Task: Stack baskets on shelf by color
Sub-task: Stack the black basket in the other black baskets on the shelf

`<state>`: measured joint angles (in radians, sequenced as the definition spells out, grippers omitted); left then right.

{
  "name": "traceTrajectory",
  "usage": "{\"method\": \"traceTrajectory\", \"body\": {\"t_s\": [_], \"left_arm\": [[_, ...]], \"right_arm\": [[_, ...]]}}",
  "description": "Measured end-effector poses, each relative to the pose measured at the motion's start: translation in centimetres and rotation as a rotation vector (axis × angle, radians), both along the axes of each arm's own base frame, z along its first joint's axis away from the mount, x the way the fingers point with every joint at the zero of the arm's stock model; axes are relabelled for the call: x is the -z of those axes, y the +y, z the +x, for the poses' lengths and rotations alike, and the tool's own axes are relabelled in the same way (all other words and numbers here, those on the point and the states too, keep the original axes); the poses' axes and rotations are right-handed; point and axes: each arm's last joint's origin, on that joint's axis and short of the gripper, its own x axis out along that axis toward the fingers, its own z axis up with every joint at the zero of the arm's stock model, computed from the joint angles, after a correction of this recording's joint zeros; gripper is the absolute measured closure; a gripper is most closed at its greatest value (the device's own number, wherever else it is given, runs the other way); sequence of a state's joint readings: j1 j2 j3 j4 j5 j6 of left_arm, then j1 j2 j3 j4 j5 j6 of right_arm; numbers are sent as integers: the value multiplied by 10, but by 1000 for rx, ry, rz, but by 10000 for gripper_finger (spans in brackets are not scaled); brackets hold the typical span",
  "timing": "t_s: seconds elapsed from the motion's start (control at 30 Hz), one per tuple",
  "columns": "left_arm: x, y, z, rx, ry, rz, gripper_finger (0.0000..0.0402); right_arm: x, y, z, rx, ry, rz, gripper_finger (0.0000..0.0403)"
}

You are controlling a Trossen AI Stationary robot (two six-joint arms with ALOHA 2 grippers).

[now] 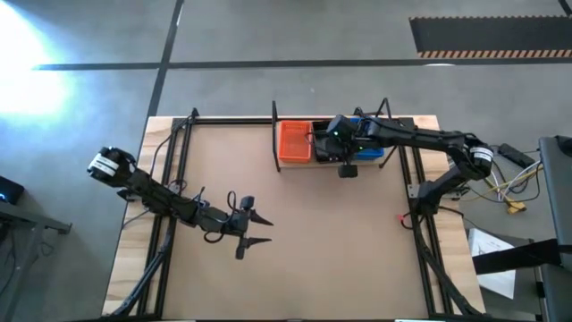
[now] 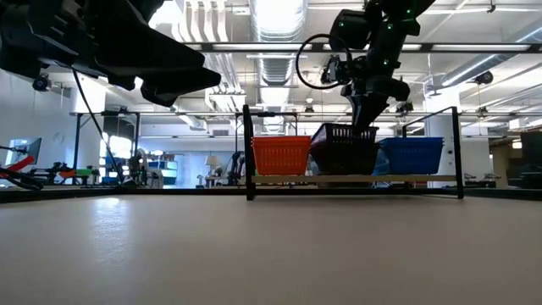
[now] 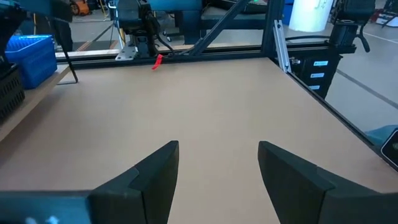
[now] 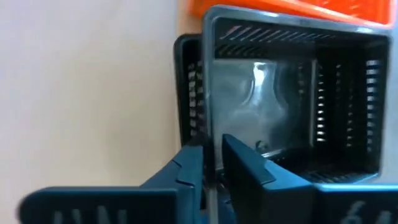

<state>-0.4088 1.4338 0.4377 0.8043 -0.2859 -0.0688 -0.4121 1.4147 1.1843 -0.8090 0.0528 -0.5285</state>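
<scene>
Sitting in the middle of the shelf (image 2: 356,179), a black basket (image 2: 345,151) is tipping a little, with one side up higher than the other. It is showing right of the middle in the low view. An orange basket (image 2: 280,155) is sitting to its left and a blue basket (image 2: 412,155) to its right, so the three colors are lining up side by side. The black basket is small and boxy, with rows of slits in its walls and a shiny, smooth bottom inside.

The right claw (image 4: 212,163) is pinching one wall of the black basket, with one finger inside and one outside. The fingers are very close together around that thin wall. I am thinking the claw may be starting to let go, but I cannot tell for sure.

No loose baskets are showing on the big worktop (image 1: 295,241), so the job is looking almost done. What is left, I am guessing, is letting the black basket settle flat and pulling the arm away. How many baskets are sitting in each pile is too hard to see.

The left claw (image 1: 253,225) is waiting over the lower left part of the worktop in the high view. Its fingers are partly open and holding nothing.
</scene>
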Motion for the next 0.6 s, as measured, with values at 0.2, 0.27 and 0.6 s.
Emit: {"method": "traceTrajectory", "body": {"t_s": [0.2, 0.27, 0.6], "left_arm": [[1, 0, 0, -1, 4, -1, 197], [1, 0, 0, 0, 3, -2, 197], [1, 0, -1, -1, 5, -1, 197]], "right_arm": [[-2, -1, 3, 0, -41, -6, 280], [-2, 0, 3, -6, -46, 6, 259], [17, 3, 1, 9, -80, 79, 228]]}}
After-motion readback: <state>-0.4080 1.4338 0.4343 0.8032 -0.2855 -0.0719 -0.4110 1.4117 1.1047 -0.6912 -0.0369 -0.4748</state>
